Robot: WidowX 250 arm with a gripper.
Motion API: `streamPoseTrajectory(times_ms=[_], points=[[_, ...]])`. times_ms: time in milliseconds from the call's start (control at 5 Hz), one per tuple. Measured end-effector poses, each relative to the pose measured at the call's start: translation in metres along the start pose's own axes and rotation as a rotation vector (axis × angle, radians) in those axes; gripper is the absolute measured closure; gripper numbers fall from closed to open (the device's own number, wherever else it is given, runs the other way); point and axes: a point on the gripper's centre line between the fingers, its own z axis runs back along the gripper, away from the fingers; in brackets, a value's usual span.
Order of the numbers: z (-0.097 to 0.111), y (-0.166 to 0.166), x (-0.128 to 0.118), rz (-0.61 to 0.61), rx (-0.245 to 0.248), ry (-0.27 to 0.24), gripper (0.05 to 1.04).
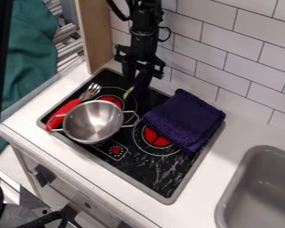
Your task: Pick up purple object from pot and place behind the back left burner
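Closest to us there's the white counter (pixel 79 171), with a grey sink (pixel 228 196) set in on the right. Next up is the black stovetop (pixel 142 171), and a shiny metal pot (pixel 92 122) sits on it, nothing purple inside. A fork (pixel 91 91) with a red handle lies by the pot's left side, and a folded purple cloth (pixel 183 118) overlaps the right-hand burner (pixel 156 137). Further back, the gripper (pixel 137 81) hangs over the stove's rear edge. Dark on dark there, but its fingers look pinched on the purple object (pixel 137 88), green end angled down near the rear burner (pixel 112 99). White tiles (pixel 219 42) behind.
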Motion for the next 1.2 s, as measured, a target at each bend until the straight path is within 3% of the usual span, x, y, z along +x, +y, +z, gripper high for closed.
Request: streamPoseTrajectory(times_ms=[200, 400, 600, 800, 1200], points=[[-0.001, 0.000, 0.000, 0.002, 0.000, -0.008, 0.185], [0.022, 0.001, -0.003, 0.013, 0.017, -0.055, 0.069], [0.051, -0.009, -0.010, 0.023, 0.034, -0.119, 0.075], [0.066, -0.024, -0.018, 0.022, 0.024, -0.166, 0.077], [0.074, -0.048, -0.035, 0.014, 0.037, -0.181, 0.077]])
